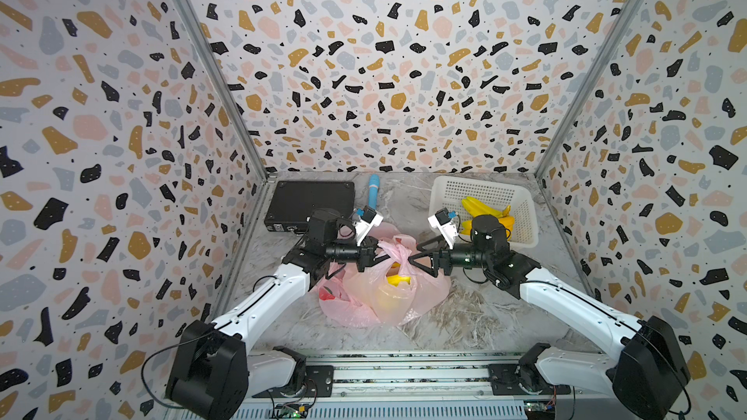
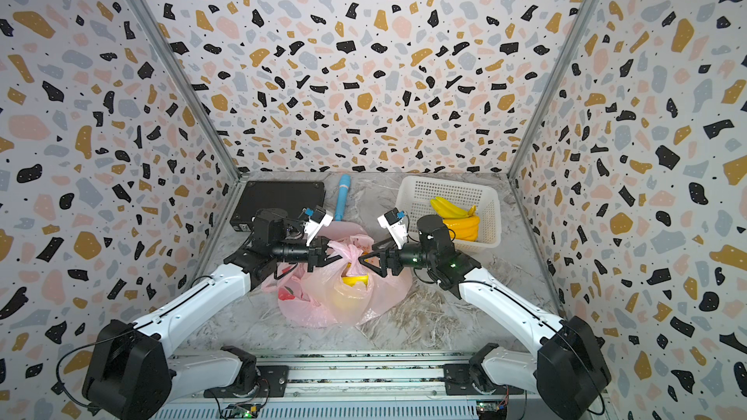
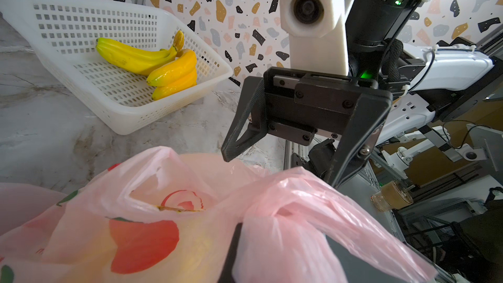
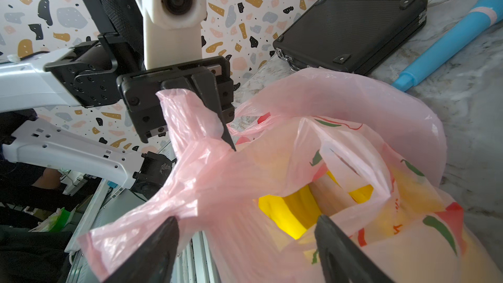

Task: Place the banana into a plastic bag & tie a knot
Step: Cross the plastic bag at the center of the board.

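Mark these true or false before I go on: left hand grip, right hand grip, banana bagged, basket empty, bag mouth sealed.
1. The left hand is shut on a bag handle. True.
2. The right hand is clamped on the pink bag. False: its jaws stand open, with bag plastic between them.
3. A banana is inside the pink bag. True.
4. The white basket is empty. False: bananas lie in it.
5. The bag's mouth is sealed shut. False: in the right wrist view an opening shows the banana.
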Tool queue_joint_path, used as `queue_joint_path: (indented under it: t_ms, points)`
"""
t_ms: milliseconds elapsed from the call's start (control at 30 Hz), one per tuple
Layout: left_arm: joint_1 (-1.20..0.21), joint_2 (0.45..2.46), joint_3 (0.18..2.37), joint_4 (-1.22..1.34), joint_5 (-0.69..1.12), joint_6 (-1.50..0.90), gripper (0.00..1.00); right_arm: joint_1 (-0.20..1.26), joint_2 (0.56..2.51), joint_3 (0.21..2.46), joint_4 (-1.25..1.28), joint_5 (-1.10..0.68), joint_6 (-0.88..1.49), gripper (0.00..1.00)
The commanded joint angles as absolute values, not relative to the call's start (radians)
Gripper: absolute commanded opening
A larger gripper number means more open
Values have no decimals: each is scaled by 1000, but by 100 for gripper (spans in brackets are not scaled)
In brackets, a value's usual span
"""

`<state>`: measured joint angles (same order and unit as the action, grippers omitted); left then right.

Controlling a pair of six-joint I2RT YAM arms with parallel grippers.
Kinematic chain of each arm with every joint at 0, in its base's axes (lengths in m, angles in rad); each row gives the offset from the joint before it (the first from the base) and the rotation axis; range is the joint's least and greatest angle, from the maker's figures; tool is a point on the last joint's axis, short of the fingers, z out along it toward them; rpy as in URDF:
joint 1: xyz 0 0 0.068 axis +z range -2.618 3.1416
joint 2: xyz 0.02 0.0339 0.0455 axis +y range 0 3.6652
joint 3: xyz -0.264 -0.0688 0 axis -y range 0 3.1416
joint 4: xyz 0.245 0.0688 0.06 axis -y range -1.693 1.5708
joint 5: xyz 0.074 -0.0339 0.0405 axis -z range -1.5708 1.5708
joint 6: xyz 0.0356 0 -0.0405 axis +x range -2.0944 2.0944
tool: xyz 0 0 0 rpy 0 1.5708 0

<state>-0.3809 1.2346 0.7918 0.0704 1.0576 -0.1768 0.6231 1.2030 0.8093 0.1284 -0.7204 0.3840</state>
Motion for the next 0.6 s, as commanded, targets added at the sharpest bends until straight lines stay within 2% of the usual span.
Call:
queue_joint_path:
  t_ms: [0,300,567]
  points:
    - [-378,1230,806,82,1076,-165,0,629,1198,863,128,-707,372,85]
    - [-377,1229,805,76,1073,-160,0,629,1188,858,199,-652,418,85]
    - [-377,1233,802,81,1074,-157,0,649,1201,852,226,-718,414,85]
